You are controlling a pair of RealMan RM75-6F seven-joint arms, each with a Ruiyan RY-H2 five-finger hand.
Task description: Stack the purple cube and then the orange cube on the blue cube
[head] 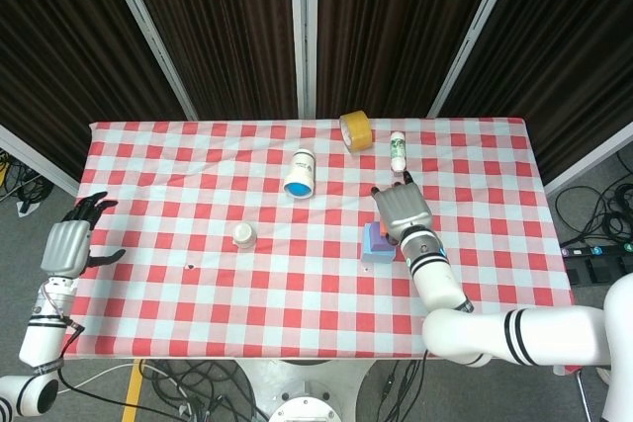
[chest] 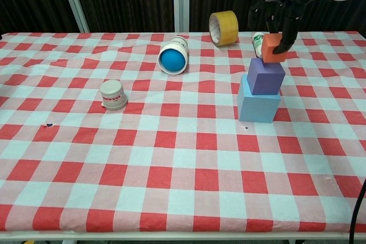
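At nine o'clock off the bench (head: 138,145) edge, the left hand (head: 67,246) hangs idle with its fingers spread and nothing in them, well apart from everything else. Moving rightward across the red-and-white checked cloth come a small white squat jar (chest: 113,95) standing near the left, a white cup (chest: 173,55) lying on its side with its round blue interior facing the chest camera, and a glossy yellow tape roll (chest: 223,27) on edge toward twelve o'clock. Right of centre sits the stack: the blue cube (chest: 258,105) on the cloth, pale and matte like foam, with the purple cube (chest: 266,76) already resting on top, slightly turned against it. The right hand (chest: 278,10) reaches down from above, dark fingers (chest: 289,27) closed on the orange cube (chest: 273,48), which is tilted and at or just above the purple top; whether it touches I cannot tell. A small white bottle with a green label (head: 398,151) lies just behind at one o'clock. So the last step looks to be in hand: the next move probably calls for levelling the orange cube, settling it squarely, then easing the fingers away without nudging the light, sharp-edged blocks
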